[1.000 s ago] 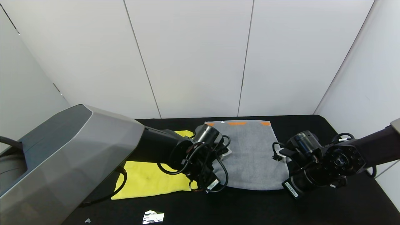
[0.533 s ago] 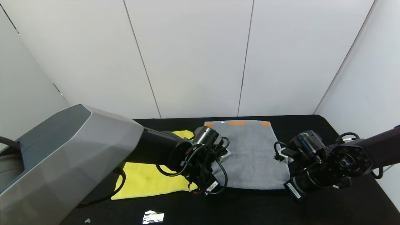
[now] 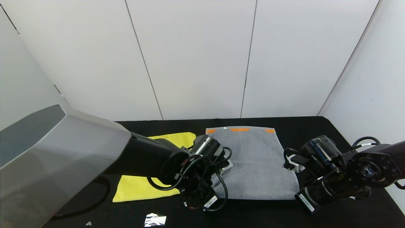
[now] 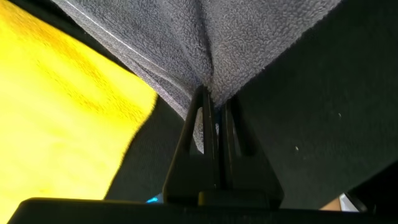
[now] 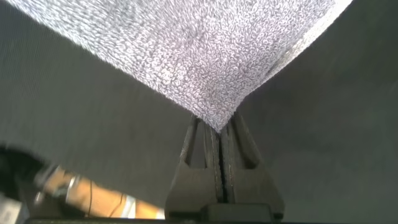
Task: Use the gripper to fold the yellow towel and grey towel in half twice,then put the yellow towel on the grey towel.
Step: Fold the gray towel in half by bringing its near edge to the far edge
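Observation:
The grey towel (image 3: 253, 161) lies spread on the black table (image 3: 316, 126), with orange marks along its far edge. My left gripper (image 3: 226, 164) is shut on the towel's left side edge; in the left wrist view the grey towel (image 4: 186, 37) bunches into a pleat at the left gripper (image 4: 214, 102). My right gripper (image 3: 292, 164) is shut on its right edge; in the right wrist view a corner of the grey towel (image 5: 205, 56) ends between the fingers of the right gripper (image 5: 219, 127). The yellow towel (image 3: 139, 188) lies flat to the left, partly hidden under my left arm, and shows as the yellow towel (image 4: 56, 124) beside the left gripper.
A crumpled foil scrap (image 3: 155, 219) and a tiny white scrap (image 3: 89, 223) lie near the table's front edge. White wall panels close off the back and both sides. My left arm's large grey housing (image 3: 57, 158) covers the left part of the table.
Both arms have drawn back toward the near side with the grey towel held, and the whole towel has slid nearer. The yellow towel has stayed in place.

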